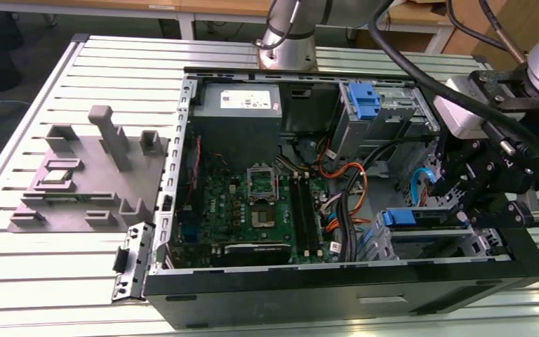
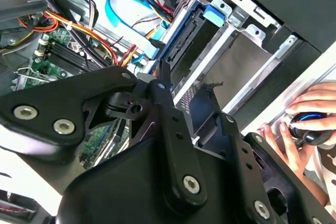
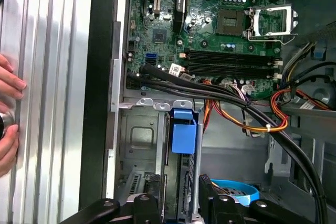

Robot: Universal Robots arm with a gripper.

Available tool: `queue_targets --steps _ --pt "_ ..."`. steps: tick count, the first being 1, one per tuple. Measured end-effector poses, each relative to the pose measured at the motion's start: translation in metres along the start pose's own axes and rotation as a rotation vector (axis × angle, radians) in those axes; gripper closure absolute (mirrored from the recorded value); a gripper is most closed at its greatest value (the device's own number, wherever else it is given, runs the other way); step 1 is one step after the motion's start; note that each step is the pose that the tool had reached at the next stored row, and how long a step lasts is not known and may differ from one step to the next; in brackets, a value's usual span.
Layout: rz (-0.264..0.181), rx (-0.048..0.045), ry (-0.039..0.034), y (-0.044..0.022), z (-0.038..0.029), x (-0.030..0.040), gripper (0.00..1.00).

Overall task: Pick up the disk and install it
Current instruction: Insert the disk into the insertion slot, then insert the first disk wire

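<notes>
Black pincer (image 3: 179,190) straddles blue-framed silver-grey hard disk (image 3: 184,132) in grey metal drive cage (image 3: 139,135); clamped or not, we cannot tell. We'd press straight, rails aligned.

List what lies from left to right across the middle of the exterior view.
Grey jig → motherboard → cables → disk → gripper.
</notes>
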State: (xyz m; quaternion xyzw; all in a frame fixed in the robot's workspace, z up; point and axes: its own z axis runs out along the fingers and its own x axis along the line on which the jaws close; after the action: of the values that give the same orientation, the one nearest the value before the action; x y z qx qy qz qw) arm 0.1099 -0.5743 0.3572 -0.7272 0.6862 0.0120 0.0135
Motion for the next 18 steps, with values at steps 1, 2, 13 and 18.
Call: queue_targets --steps 1,2,13,18 --pt "0.000 0.0019 0.0002 0.0009 0.0009 0.0000 0.58" --pt "0.000 0.0040 0.0003 0.0021 0.0018 -0.0001 0.58" --pt "0.011 0.0098 0.0003 0.0049 0.0082 -0.0035 0.58" --pt "0.012 0.0098 0.0009 0.0049 0.0079 -0.0036 0.58"
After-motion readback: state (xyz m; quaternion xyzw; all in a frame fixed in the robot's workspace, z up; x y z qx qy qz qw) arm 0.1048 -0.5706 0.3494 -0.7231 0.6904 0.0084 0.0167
